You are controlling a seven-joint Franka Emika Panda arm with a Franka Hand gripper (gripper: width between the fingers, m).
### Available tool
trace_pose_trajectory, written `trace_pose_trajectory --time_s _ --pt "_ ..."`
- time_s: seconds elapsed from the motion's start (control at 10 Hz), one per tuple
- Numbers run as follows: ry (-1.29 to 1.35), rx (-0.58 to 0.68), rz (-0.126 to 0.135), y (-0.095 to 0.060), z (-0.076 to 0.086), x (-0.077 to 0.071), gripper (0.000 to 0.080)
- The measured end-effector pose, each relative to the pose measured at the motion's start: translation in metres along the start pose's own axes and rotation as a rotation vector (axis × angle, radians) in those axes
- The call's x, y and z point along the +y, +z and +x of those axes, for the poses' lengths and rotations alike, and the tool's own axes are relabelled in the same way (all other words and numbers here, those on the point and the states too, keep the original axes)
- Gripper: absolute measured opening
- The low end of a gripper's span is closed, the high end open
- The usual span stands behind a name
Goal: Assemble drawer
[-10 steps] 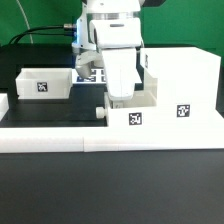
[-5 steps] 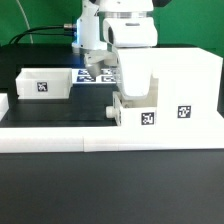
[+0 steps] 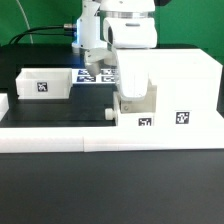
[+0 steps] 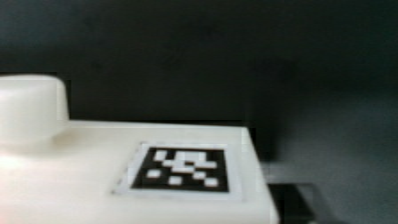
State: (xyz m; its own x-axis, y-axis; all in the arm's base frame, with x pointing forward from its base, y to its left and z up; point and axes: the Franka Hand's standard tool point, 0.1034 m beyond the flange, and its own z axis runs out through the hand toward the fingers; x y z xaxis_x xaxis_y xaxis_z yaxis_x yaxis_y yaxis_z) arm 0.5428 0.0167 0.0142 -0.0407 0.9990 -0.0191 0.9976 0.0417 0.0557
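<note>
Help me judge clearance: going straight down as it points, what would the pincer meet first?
The small tray right under the pincer, beside the large case. The pincer seems to be at the tray's wall, but whether they touch is hidden.

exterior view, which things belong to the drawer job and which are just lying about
Job: large case; knobbed tray in the gripper; second tray.
Lying about: marker board; border rail.

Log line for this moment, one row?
gripper: over knobbed tray, grip unclear | knobbed tray: beside case | other tray: apart, exterior view's left
</note>
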Motion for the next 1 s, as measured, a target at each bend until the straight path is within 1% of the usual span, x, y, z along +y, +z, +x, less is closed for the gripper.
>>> trace_pose_trajectory --time_s 0.1,0.2,0.3,0.4,0.5,0.7,0.8,0.9,1.0 --pt "0.011 -0.002 -0.007 -0.006 -0.005 0.000 0.0396" --pt "0.022 -0.004 -0.017 -0.014 -0.008 0.001 0.0396" --pt "0.023 -0.007 -0.030 -0.025 -0.009 0.001 0.0589" --pt "0.024 -0.011 -0.037 -0.035 -0.011 0.003 0.0589" --pt "0.028 -0.017 -0.040 -0.044 -0.014 0.005 0.0640" --pt "0.034 -0.028 -0.056 -0.061 -0.028 0.011 0.0648" --pt "0.009 -0.033 -0.053 -0.064 -0.039 0.013 0.0648" --pt "-0.005 -0.036 -0.046 -0.061 -0.053 0.013 0.0649" --pt "0.001 -0.035 -0.038 -0.056 -0.061 0.011 0.0649"
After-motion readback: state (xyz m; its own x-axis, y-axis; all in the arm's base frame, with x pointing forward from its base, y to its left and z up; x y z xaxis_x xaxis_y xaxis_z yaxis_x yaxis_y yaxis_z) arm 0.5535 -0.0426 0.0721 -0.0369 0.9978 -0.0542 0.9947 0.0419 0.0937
